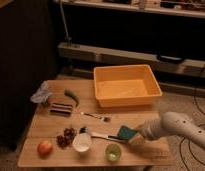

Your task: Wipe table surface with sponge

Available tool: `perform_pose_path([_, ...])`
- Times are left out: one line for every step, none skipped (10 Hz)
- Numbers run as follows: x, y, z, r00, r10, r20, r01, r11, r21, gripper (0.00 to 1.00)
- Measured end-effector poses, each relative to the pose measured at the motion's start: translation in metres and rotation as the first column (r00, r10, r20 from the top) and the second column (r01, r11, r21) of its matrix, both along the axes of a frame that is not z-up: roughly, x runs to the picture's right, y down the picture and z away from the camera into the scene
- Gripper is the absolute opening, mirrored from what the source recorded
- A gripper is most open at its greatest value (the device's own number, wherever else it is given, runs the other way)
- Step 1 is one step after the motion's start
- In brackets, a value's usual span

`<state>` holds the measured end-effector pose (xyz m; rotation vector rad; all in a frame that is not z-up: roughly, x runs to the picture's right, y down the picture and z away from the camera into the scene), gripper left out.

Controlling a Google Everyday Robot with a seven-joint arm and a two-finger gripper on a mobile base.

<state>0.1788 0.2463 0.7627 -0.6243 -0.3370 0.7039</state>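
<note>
The light tan wooden table surface (96,111) fills the lower middle of the camera view. The sponge (128,134), teal-green on top with a yellow-tan body, is held above the tabletop at the front right. My gripper (138,136) is at the end of the white arm (178,126) that reaches in from the right, gripping the sponge and holding it above the wood. The sponge is just right of a dark-handled utensil (102,135) and above a small green cup (113,152).
An orange plastic tub (127,85) stands at the back right of the table. A white bowl (82,142), grapes (66,137), an apple (44,148), a fork (96,117), a dark striped block (61,108), a green pepper (72,96) and a crumpled cloth (41,93) lie on the left half.
</note>
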Motion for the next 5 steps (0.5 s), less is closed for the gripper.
perform_pose_path([-0.001,0.010,-0.002,1.000,-0.008,0.006,0.008,0.9999,-0.014,0.00])
perform_pose_path([0.001,0.018,-0.005,1.000,-0.012,0.007,0.012,0.9996,-0.024,0.00])
perform_pose_path([0.007,0.026,-0.008,1.000,-0.016,0.006,0.016,0.9992,-0.037,0.00])
perform_pose_path([0.014,0.033,-0.011,1.000,-0.019,0.003,0.019,0.9987,-0.046,0.00])
perform_pose_path([0.022,0.040,-0.014,1.000,-0.020,-0.004,0.020,0.9982,-0.056,0.00])
